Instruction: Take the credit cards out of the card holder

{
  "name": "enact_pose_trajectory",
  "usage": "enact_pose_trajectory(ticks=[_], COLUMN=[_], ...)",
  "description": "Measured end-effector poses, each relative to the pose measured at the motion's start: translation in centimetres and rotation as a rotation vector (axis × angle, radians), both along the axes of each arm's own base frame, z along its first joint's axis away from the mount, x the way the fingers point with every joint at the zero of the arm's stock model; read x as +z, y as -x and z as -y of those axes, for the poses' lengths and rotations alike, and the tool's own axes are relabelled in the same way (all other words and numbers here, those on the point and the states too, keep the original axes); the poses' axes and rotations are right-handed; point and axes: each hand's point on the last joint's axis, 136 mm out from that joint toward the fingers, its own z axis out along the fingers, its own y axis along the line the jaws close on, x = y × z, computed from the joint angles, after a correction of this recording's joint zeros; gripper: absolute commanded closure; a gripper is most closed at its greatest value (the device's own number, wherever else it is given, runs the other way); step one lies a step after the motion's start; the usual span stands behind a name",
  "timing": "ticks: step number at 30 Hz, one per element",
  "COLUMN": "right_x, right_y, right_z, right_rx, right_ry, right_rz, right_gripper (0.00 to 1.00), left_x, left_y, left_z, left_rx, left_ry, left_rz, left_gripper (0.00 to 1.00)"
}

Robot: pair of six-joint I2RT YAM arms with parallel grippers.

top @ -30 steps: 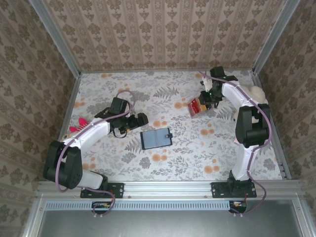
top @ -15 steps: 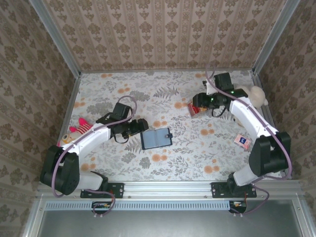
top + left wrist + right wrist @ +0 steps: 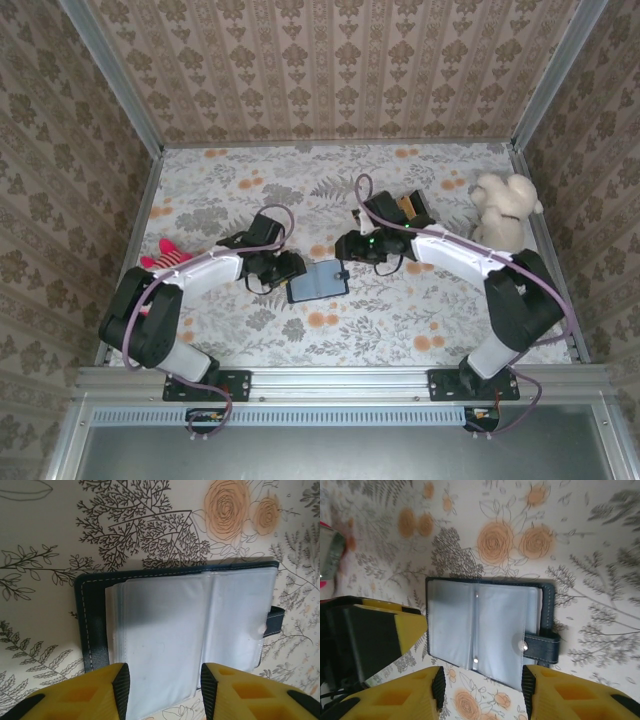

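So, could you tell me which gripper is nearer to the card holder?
Left, narrowly. The left gripper is at the left edge of the card holder, open fingers straddling it; the right gripper is open beside its tab corner.

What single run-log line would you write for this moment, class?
stage: pre-grasp | card holder: lying open on table | left tool: open, by holder's left edge | right tool: open, by its tab side

The holder's (image 3: 185, 625) 10 o'clock corner hides behind the left gripper (image 3: 162, 680). Its cloudy sleeves hide whether cards are inside. The right arm (image 3: 450, 248) half hides the striped block (image 3: 410, 205).
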Motion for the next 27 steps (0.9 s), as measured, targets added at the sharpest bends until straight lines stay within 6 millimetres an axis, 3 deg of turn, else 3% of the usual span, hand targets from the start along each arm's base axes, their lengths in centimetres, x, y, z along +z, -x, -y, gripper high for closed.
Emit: enact_pose_trajectory(ticks=[7, 16, 27], right_x=[-4.0, -4.4, -7.1], right_y=[0.3, -1.4, -0.8], right_z=[-1.2, -2.6, -2.5], right_rx=[0.000, 0.011, 0.020], right_ry=[0.041, 0.046, 0.088], right_rz=[-0.089, -0.082, -0.141], right_gripper=[0.56, 0.58, 0.61], left_x=[-0.5, -1.9, -2.5], left_y=[0.0, 0.1, 0.2], left_z=[-0.3, -0.4, -0.4], left_rx=[0.007, 0.007, 0.003], left_ry=[-0.025, -0.049, -0.066], left_rz=[-0.005, -0.041, -0.058], left_gripper=[0.54, 0.63, 0.76])
